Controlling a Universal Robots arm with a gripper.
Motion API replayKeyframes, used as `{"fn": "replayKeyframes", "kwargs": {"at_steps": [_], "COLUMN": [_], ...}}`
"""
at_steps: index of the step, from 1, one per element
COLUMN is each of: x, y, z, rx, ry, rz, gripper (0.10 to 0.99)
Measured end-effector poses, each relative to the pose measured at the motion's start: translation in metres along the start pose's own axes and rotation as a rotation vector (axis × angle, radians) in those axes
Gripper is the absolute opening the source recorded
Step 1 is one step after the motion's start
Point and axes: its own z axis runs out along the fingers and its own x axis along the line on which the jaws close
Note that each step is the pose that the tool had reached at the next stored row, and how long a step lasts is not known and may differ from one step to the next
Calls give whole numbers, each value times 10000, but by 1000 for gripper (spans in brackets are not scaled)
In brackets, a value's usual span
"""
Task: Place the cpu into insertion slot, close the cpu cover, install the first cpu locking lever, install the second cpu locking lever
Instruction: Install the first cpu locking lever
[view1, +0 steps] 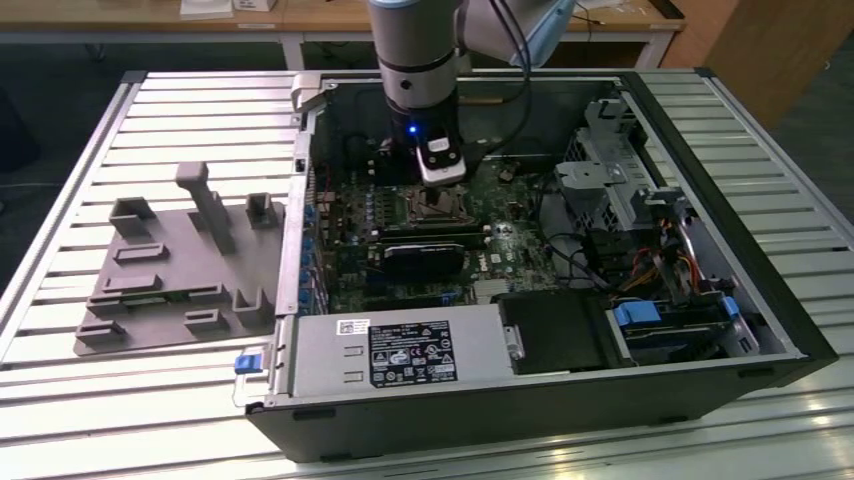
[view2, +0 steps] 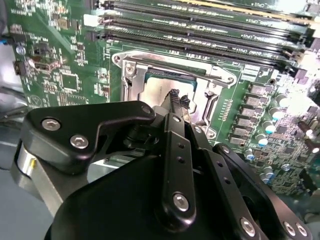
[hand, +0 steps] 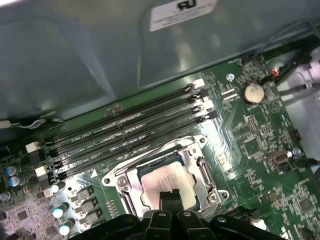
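I am hovering my gripper (hand: 170, 196) right over the cpu (hand: 162, 181).

The chip is sitting in its insertion slot (hand: 131, 176), my fingertips (view2: 174, 96) pressing together just above it.

An open black computer case (view1: 534, 420) lies on a slatted metal surface (view1: 80, 200). To the exterior view's left of the case rests a grey moulded fixture (view1: 180, 270). Inside the case, a grey power-supply box (view1: 394, 355) sits along the near wall, beside blue-tabbed drive bays (view1: 667, 315).
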Motion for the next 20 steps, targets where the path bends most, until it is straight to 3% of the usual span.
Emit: {"fn": "replayKeyframes", "kwargs": {"at_steps": [14, 20], "x": [-23, -37], "y": [8, 20], "z": [28, -83], "rx": [-144, -141], "ry": [136, 137], "rz": [-1364, -1388], "gripper": [102, 102]}}
